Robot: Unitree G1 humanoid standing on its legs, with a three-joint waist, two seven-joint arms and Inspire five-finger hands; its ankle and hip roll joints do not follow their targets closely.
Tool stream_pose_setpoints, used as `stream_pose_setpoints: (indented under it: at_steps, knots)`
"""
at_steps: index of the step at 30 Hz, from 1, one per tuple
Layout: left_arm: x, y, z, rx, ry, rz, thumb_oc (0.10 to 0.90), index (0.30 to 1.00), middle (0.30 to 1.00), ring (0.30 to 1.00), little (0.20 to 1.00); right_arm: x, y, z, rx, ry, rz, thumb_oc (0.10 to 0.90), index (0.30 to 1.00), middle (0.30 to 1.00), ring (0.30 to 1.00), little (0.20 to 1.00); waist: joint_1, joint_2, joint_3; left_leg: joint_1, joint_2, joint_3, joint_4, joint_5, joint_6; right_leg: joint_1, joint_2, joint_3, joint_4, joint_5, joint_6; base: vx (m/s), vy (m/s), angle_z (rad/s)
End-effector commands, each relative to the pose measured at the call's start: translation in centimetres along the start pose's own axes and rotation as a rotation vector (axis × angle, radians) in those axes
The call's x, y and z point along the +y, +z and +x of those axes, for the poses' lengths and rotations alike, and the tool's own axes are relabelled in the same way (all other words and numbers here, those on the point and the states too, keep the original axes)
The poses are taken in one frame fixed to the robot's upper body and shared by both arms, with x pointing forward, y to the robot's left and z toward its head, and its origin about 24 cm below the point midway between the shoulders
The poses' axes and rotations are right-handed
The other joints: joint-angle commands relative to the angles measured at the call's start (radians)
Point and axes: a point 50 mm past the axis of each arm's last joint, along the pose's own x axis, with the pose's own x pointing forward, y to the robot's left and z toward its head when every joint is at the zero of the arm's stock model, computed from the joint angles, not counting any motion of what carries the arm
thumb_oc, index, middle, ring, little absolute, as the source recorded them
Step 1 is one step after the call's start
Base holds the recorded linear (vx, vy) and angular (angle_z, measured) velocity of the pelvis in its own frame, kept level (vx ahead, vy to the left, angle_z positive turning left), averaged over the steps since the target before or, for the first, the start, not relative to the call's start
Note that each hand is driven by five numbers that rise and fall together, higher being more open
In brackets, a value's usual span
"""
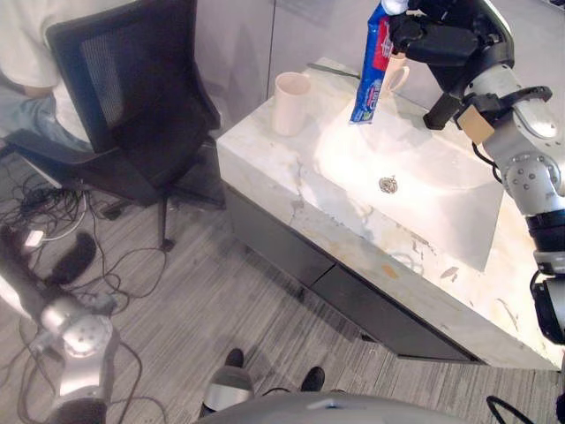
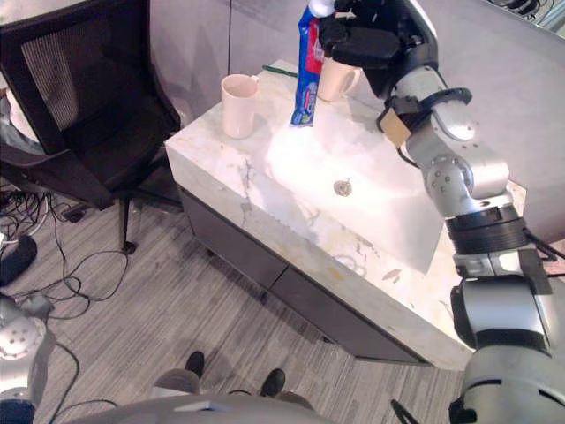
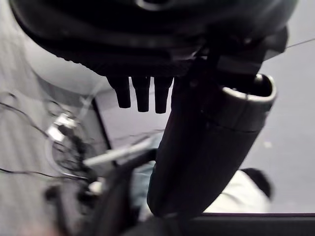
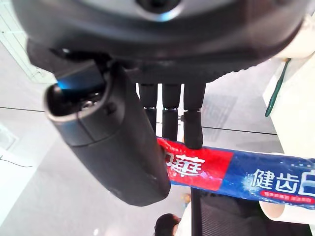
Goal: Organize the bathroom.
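Right hand (image 2: 366, 40) is pinching the toothpaste tube (image 2: 306, 75) near its cap end; tube is hanging below the hand, over the sink (image 2: 415, 221), beside a cup (image 2: 338, 79). Likely light, soft, slippery: grip the stiffer shoulder. Left hand (image 3: 142, 91) is moving fast, pointing level.

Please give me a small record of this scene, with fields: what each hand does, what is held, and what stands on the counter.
right hand: raised over the back of the counter, shut on the toothpaste tube
toothpaste tube: blue and red, hanging cap up from the right hand, above the sink
left hand: low at the robot's side, fingers straight, holding nothing
cups: one cup on the counter's left corner; a second cup behind the tube
sink: white basin, nothing in it
also: black office chair, a seated person
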Motion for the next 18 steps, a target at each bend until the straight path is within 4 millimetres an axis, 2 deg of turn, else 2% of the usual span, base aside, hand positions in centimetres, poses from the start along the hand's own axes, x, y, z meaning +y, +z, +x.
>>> stream_pose_setpoints:
  at_steps: [1,2,3,4,6,7,10,11,12,13,14,15,17,18]
  knots:
    - [0.2,-1.3,-0.1,0.007,-0.141,0.113,0.800,0.900,0.900,0.900,0.900,1.9,9.3,1.8,-0.483,-0.023,-0.053,0.400,0.300,0.300,0.300,0.300,-0.022,-0.005,-0.109,-0.009,-0.057,0.161,0.013,-0.019,0.056,-0.020,-0.017,0.032,0.150,-0.147,0.051,-0.01,0.072,0.01]
    - [0.1,-2.6,-0.7,0.053,-0.175,0.155,0.800,0.900,0.900,0.900,0.900,2.2,9.5,1.9,-0.507,-0.032,-0.079,0.400,0.300,0.300,0.300,0.300,-0.023,-0.002,-0.109,-0.008,-0.057,0.164,0.010,-0.019,0.057,-0.020,-0.019,0.032,0.150,-0.144,0.055,-0.01,0.065,0.00]
    - [0.2,-3.0,-0.9,0.061,-0.179,0.163,0.800,0.900,0.900,0.900,0.900,2.3,9.5,1.9,-0.514,-0.034,-0.086,0.400,0.300,0.300,0.300,0.300,-0.024,-0.001,-0.109,-0.008,-0.057,0.166,0.010,-0.018,0.058,-0.020,-0.020,0.032,0.150,-0.144,0.057,-0.01,0.067,-0.03]
    - [0.2,-5.1,-1.9,0.165,-0.228,0.179,0.800,0.900,0.900,0.900,0.900,2.7,9.7,2.0,-0.546,-0.038,-0.098,0.400,0.300,0.300,0.300,0.300,-0.026,0.006,-0.111,-0.009,-0.057,0.172,0.008,-0.015,0.061,-0.021,-0.025,0.035,0.152,-0.141,0.062,-0.01,0.074,-0.02]
    - [0.6,-7.3,-3.2,0.263,-0.238,0.176,0.800,0.900,0.900,0.900,0.900,3.2,9.8,2.1,-0.579,-0.037,-0.101,0.400,0.300,0.300,0.300,0.300,-0.031,0.016,-0.113,-0.009,-0.057,0.178,0.006,-0.015,0.063,-0.028,-0.035,0.037,0.165,-0.133,0.071,-0.01,0.098,0.00]
    - [1.0,-9.1,-4.1,0.333,-0.287,0.210,0.800,0.900,0.900,0.900,0.900,4.4,9.7,2.4,-0.611,-0.027,-0.104,0.400,0.300,0.300,0.300,0.300,-0.039,0.025,-0.113,-0.005,-0.058,0.189,0.002,-0.015,0.068,-0.045,-0.063,0.038,0.202,-0.106,0.088,0.00,0.089,-0.01]
    - [0.5,-10.3,-4.9,0.372,-0.373,0.294,0.800,0.900,0.900,0.900,0.900,5.8,9.8,2.5,-0.640,-0.013,-0.092,0.400,0.300,0.300,0.300,0.300,-0.049,0.042,-0.115,-0.002,-0.051,0.217,0.000,-0.010,0.074,-0.046,-0.076,0.036,0.258,-0.115,0.087,0.07,0.101,0.06]
    - [0.0,-11.0,-5.4,0.396,-0.418,0.345,0.800,0.900,0.900,0.900,0.900,6.5,9.9,2.6,-0.646,-0.003,-0.067,0.400,0.300,0.300,0.300,0.300,-0.067,0.050,-0.115,0.004,-0.046,0.229,-0.002,-0.011,0.069,-0.054,-0.036,0.066,0.288,-0.147,0.081,0.07,0.035,0.07]
    - [0.0,-11.0,-5.4,0.396,-0.418,0.345,0.800,0.900,0.900,0.900,0.900,6.5,9.9,2.6,-0.647,-0.003,-0.067,0.400,0.300,0.300,0.300,0.300,-0.067,0.052,-0.117,0.000,-0.045,0.230,-0.003,-0.007,0.069,-0.057,-0.034,0.067,0.285,-0.142,0.079,0.17,0.030,0.01]
    - [-0.8,-11.5,-5.8,0.427,-0.482,0.418,0.800,0.900,0.900,0.900,0.900,7.4,10.1,2.8,-0.656,-0.009,-0.071,0.400,0.300,0.300,0.300,0.300,-0.091,0.050,-0.123,0.003,-0.047,0.216,-0.003,-0.006,0.058,-0.060,0.050,0.117,0.242,-0.190,0.037,0.14,-0.009,0.05]
    - [-1.1,-11.6,-6.0,0.430,-0.490,0.425,0.800,0.900,0.900,0.900,0.900,7.7,10.1,2.9,-0.656,-0.009,-0.064,0.400,0.300,0.300,0.300,0.300,-0.098,0.046,-0.123,0.007,-0.053,0.209,-0.003,-0.009,0.055,-0.055,0.071,0.129,0.216,-0.191,0.029,0.23,-0.022,0.27]
    - [-1.6,-11.8,-6.4,0.434,-0.520,0.456,0.800,0.900,0.900,0.900,0.900,8.5,10.3,3.0,-0.663,-0.019,-0.042,0.400,0.300,0.300,0.300,0.300,-0.111,0.041,-0.123,0.008,-0.066,0.188,0.000,-0.020,0.057,-0.069,0.106,0.172,0.200,-0.184,0.022,0.18,-0.041,0.37]
    - [-2.7,-11.7,-6.5,0.419,-0.578,0.493,0.800,0.900,0.900,0.900,0.900,8.5,10.3,3.0,-0.664,-0.038,-0.045,0.400,0.300,0.300,0.300,0.300,-0.127,0.034,-0.127,0.002,-0.073,0.193,0.036,-0.033,0.062,-0.073,0.126,0.209,0.171,-0.179,0.004,0.14,-0.040,0.32]
    - [-3.2,-11.5,-6.6,0.405,-0.601,0.504,0.800,0.900,0.900,0.900,0.900,8.3,10.3,3.1,-0.663,-0.041,-0.058,0.400,0.300,0.300,0.300,0.300,-0.139,0.030,-0.124,-0.012,-0.079,0.197,0.106,-0.051,0.057,-0.069,0.139,0.235,0.158,-0.180,-0.009,0.08,-0.019,0.31]
